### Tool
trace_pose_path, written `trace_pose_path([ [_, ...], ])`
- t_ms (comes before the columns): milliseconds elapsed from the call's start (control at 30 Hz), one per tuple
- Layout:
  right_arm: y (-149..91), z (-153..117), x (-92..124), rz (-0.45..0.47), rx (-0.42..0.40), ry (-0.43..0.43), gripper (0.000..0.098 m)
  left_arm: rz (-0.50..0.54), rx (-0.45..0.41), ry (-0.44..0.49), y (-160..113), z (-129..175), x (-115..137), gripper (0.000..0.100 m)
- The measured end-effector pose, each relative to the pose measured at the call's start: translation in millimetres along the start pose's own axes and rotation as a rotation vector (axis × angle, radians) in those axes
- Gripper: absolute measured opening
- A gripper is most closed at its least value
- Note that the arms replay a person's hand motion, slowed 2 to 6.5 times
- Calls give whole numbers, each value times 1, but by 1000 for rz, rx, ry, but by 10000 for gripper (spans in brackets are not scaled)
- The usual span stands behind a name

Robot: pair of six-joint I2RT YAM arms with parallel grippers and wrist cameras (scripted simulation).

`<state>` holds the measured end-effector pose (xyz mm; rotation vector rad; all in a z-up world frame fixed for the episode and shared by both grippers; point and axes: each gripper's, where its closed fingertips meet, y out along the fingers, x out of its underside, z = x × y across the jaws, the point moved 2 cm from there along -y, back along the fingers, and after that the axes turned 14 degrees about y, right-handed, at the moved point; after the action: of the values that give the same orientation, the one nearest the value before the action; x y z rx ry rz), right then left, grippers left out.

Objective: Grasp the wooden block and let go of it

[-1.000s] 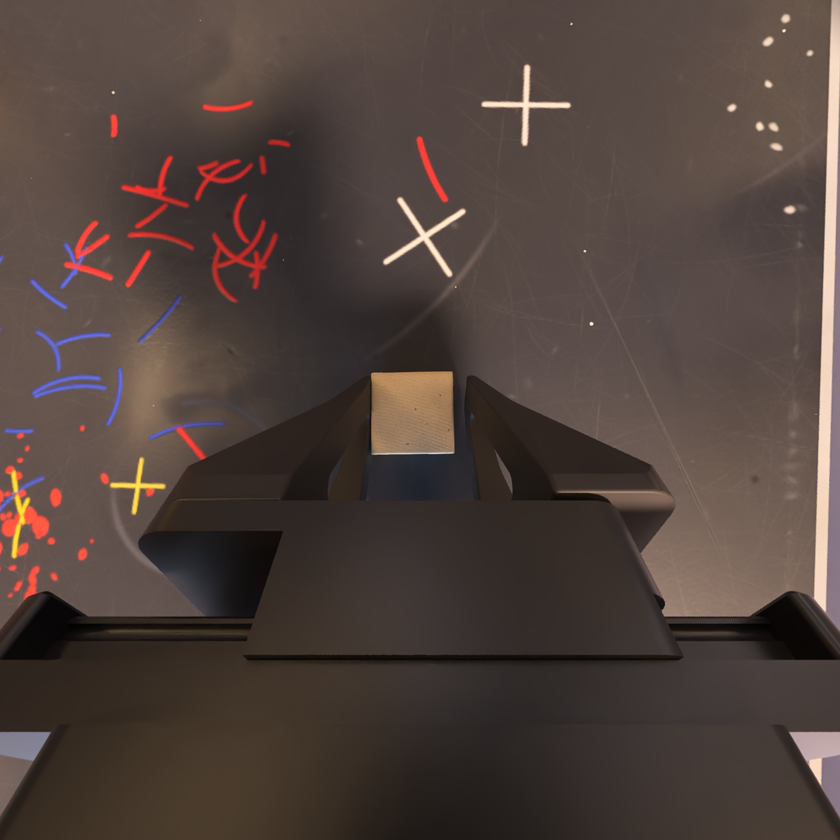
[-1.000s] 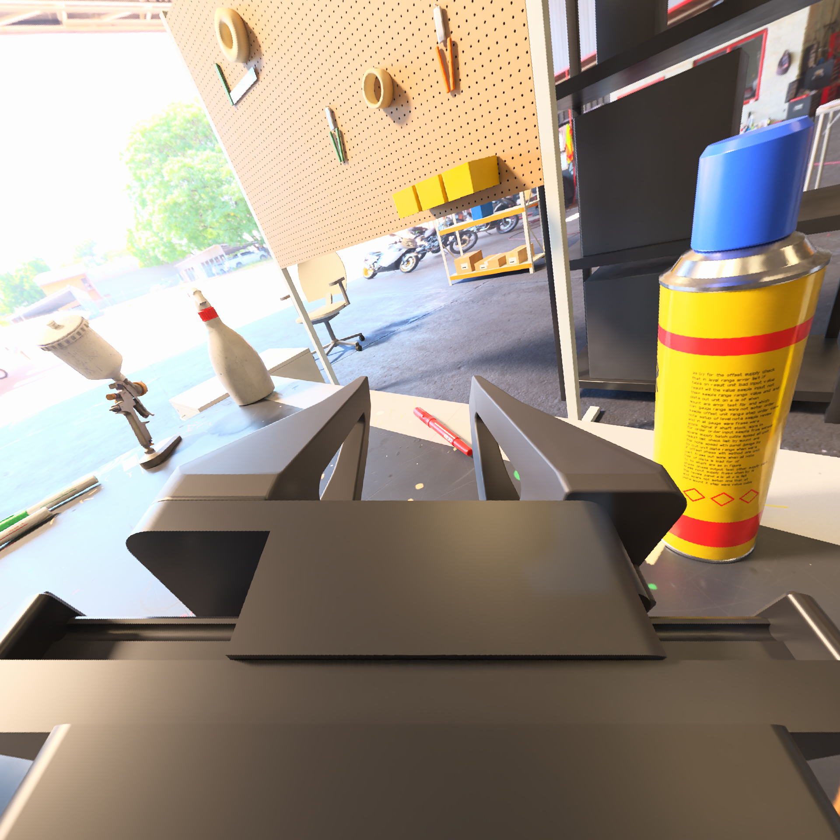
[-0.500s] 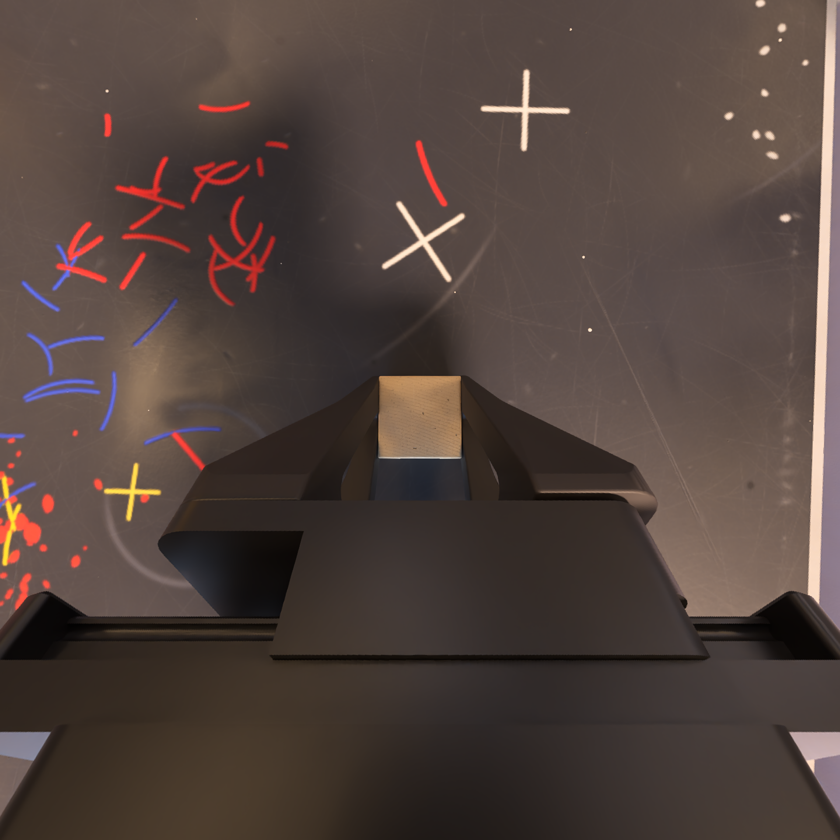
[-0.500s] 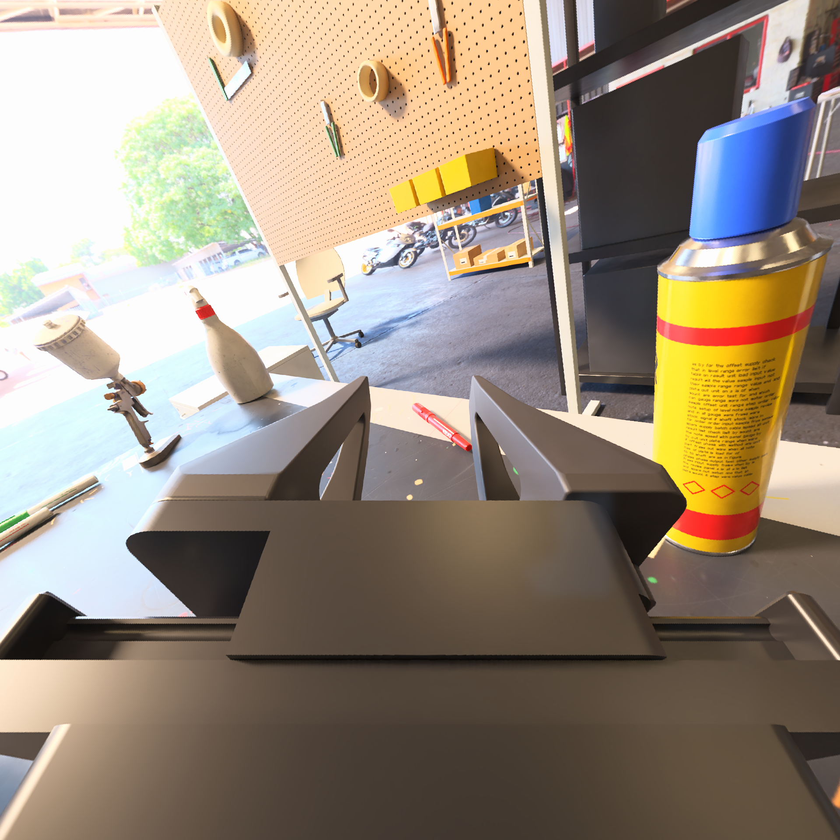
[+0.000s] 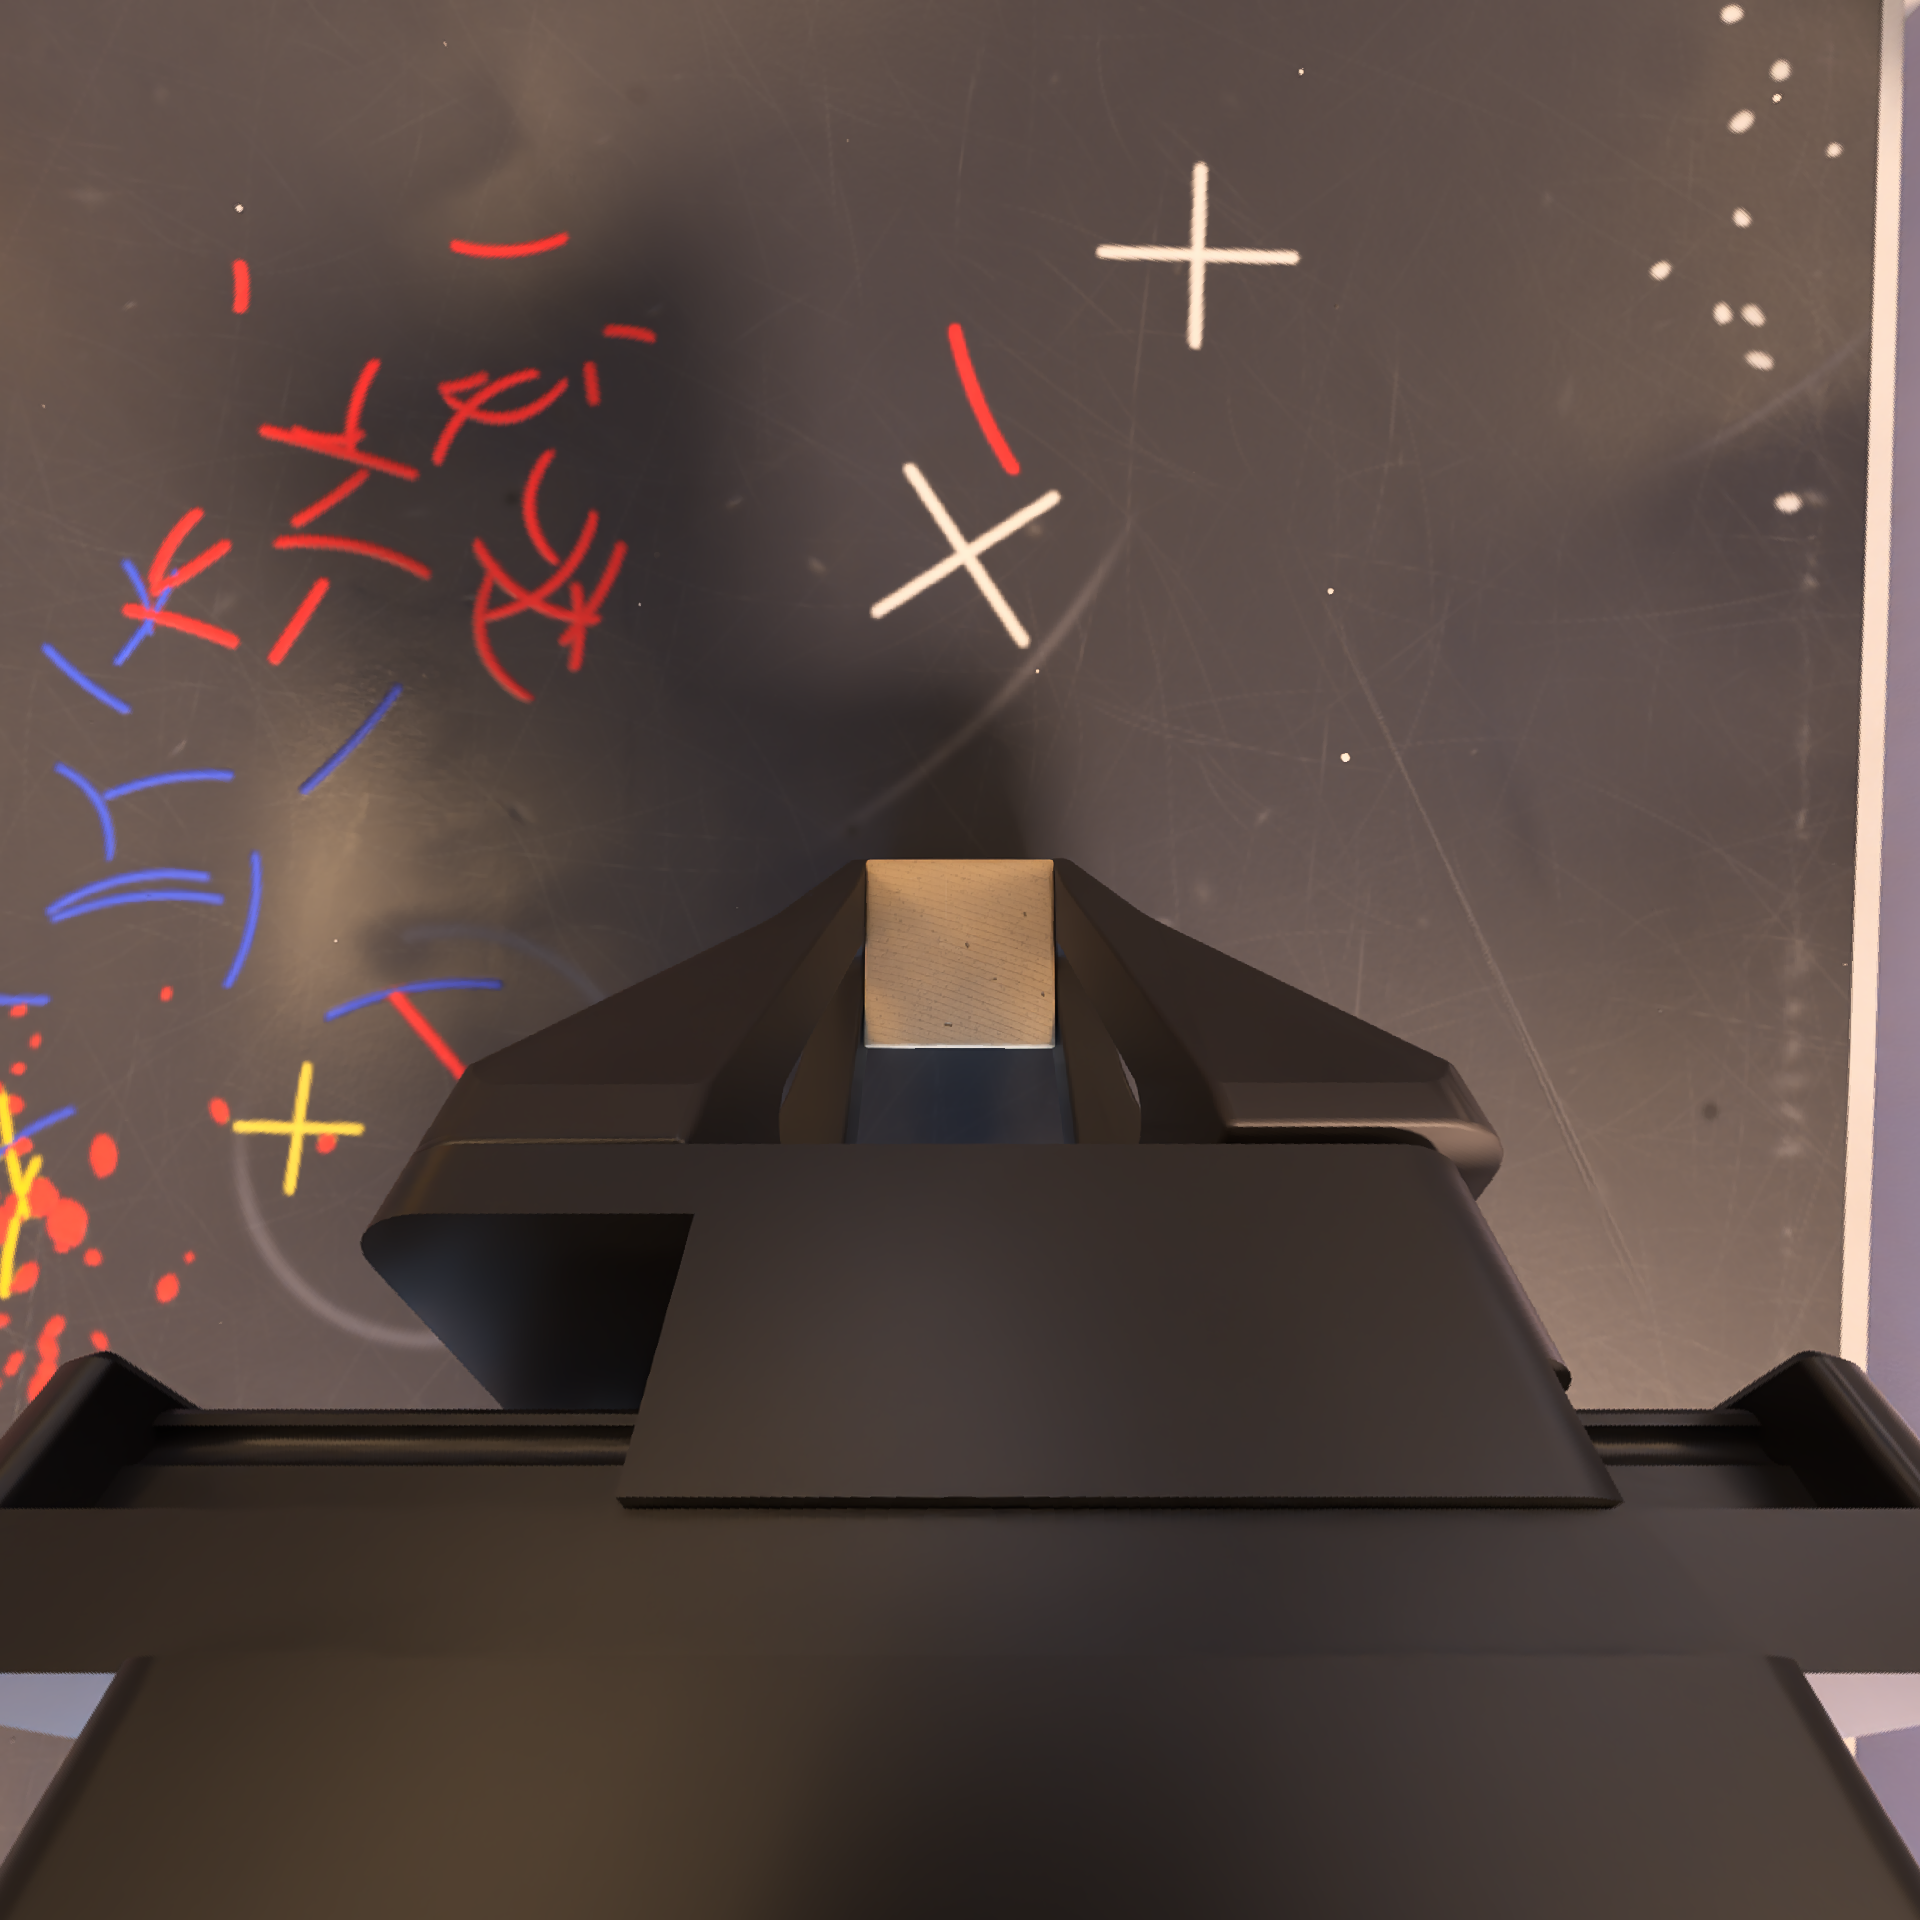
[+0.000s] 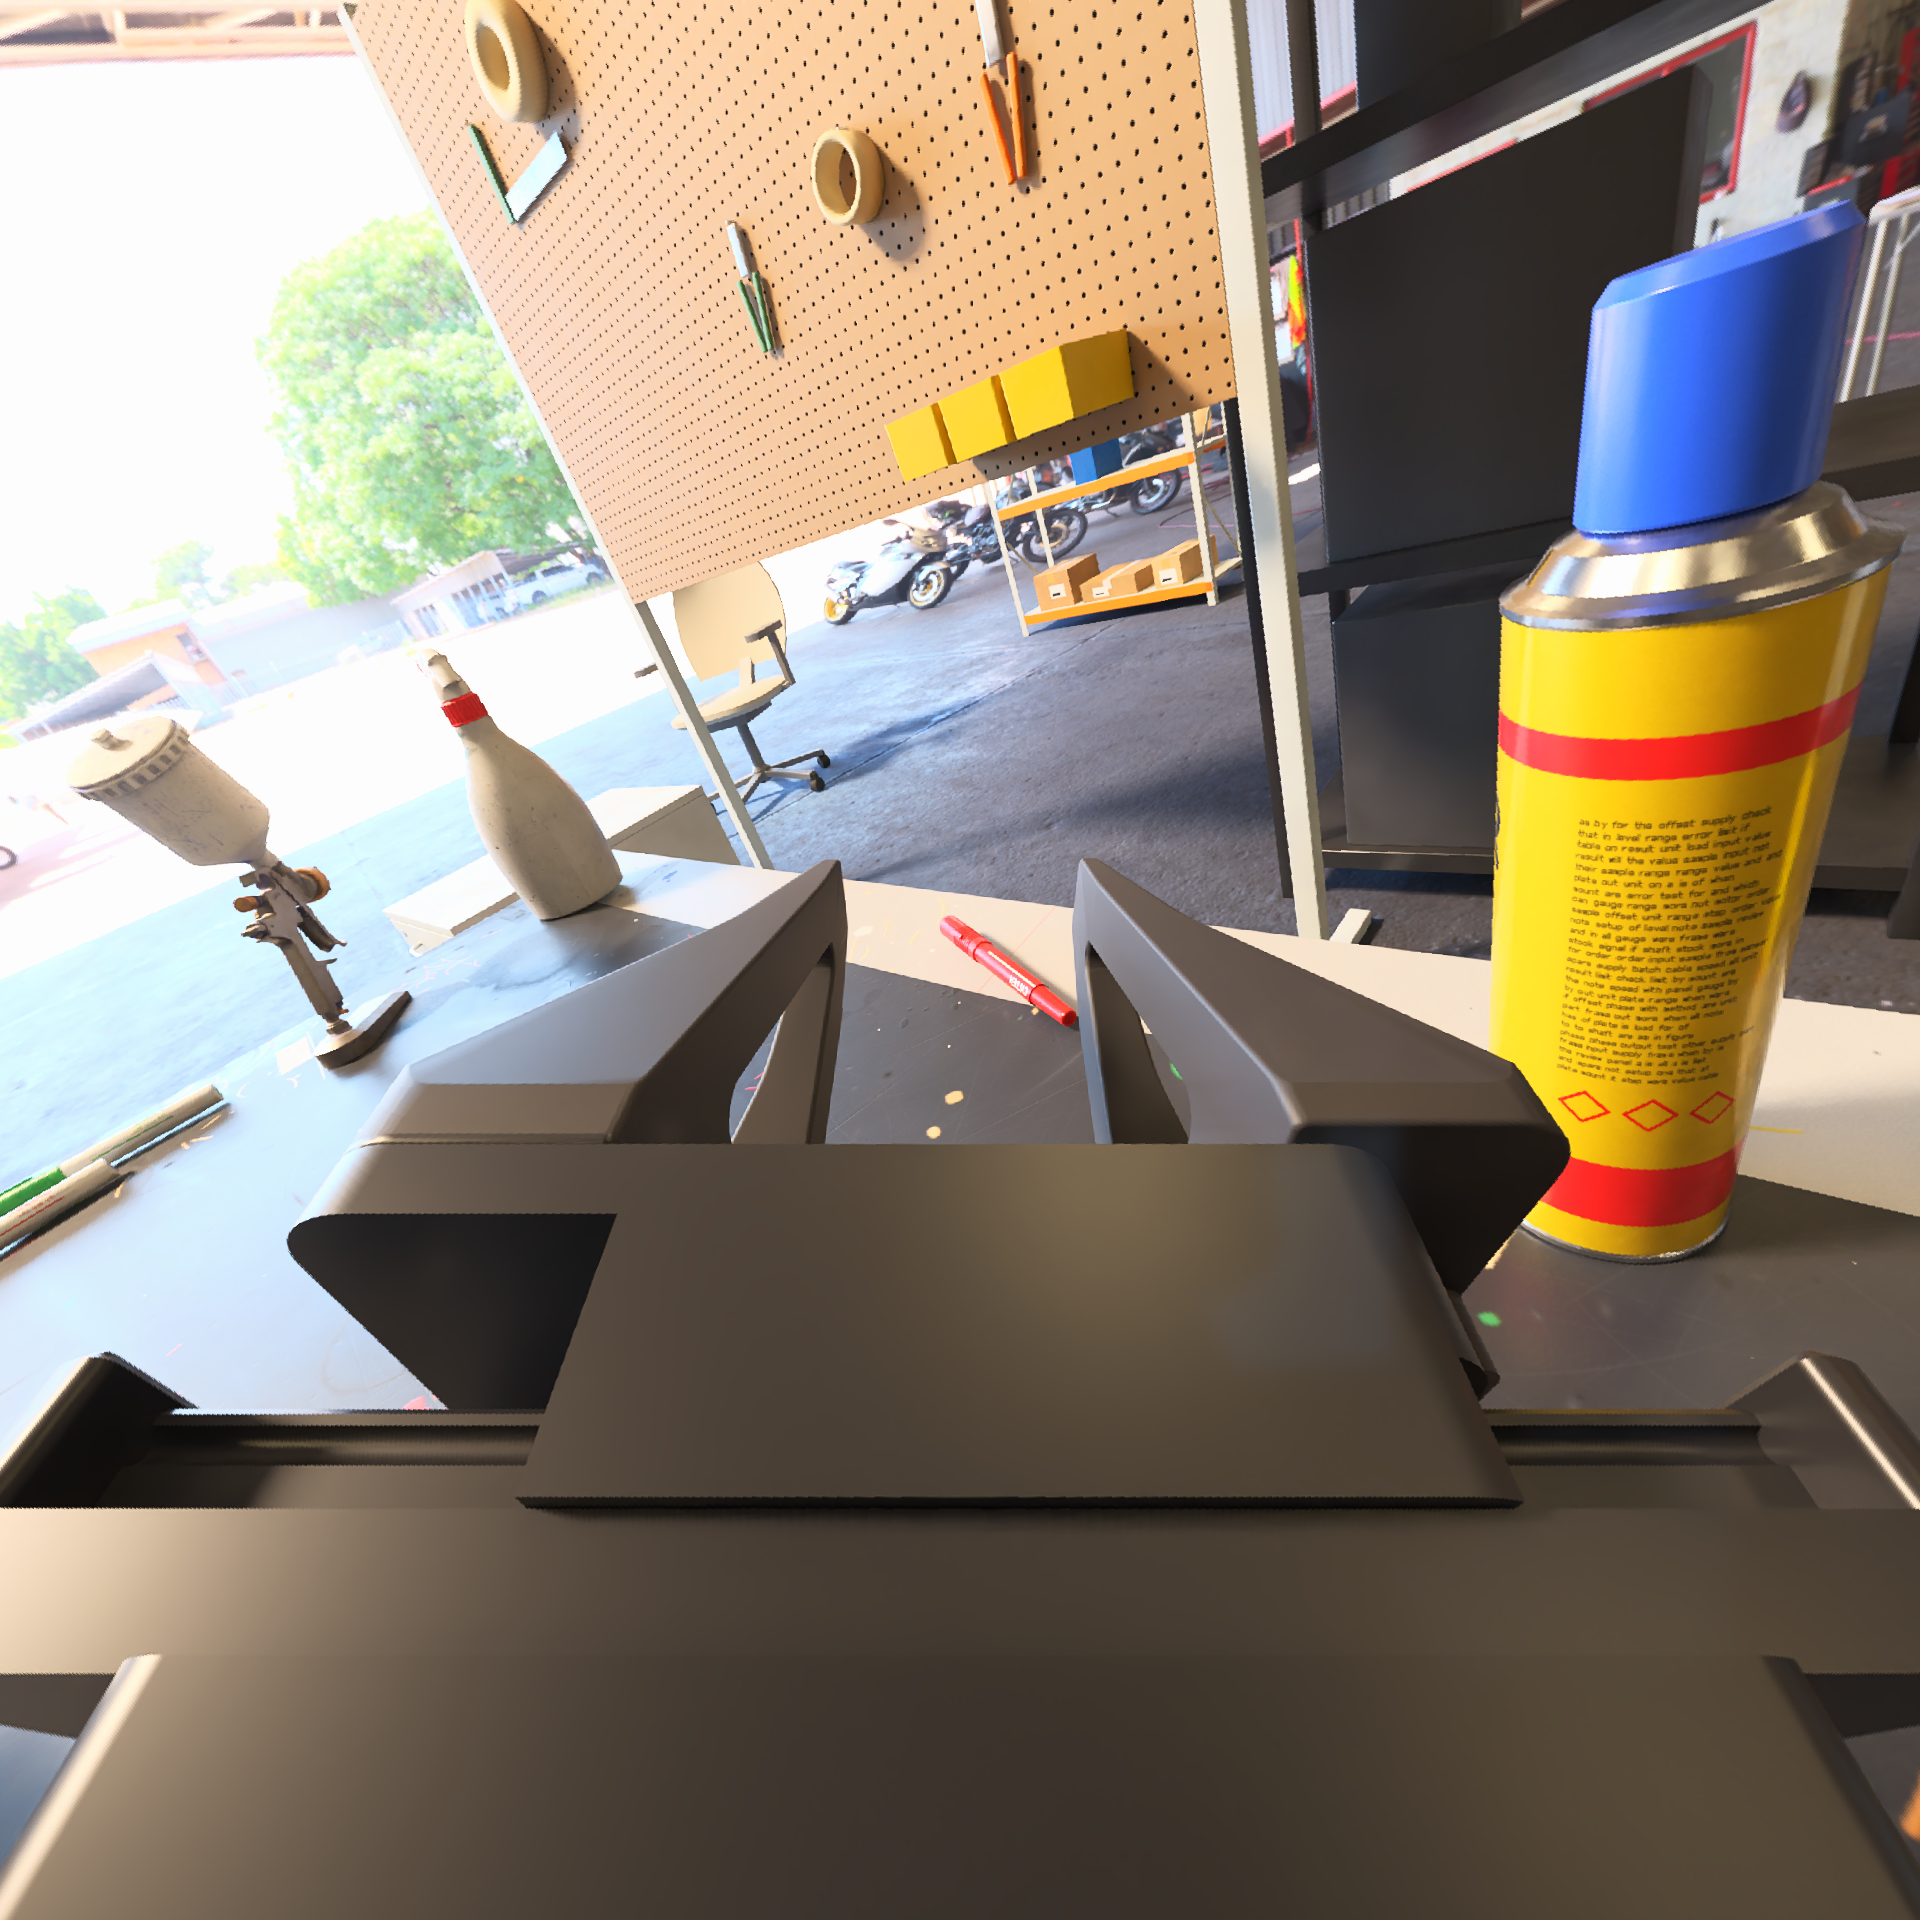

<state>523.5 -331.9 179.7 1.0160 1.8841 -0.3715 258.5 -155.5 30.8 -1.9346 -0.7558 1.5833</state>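
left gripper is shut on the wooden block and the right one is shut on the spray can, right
Only partly. The left gripper is shut on the wooden block, but the right wrist view shows the right gripper open and empty, with the spray can standing apart beside it.

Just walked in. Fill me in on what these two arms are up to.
The left gripper is shut on the wooden block, one finger pressed to each side, above a dark mat scribbled with red, blue, white and yellow marks. So the grasp is made; letting go is not yet done. The right gripper is open and holds nothing, pointing across the workbench with a yellow spray can just to its right and a red marker lying beyond its fingertips.
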Motion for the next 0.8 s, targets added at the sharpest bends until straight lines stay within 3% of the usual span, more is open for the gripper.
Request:
trace_pose_path([
  [800,0,1,1,-3,0,3,370,6,10,-23,0,-1,0,280],
])
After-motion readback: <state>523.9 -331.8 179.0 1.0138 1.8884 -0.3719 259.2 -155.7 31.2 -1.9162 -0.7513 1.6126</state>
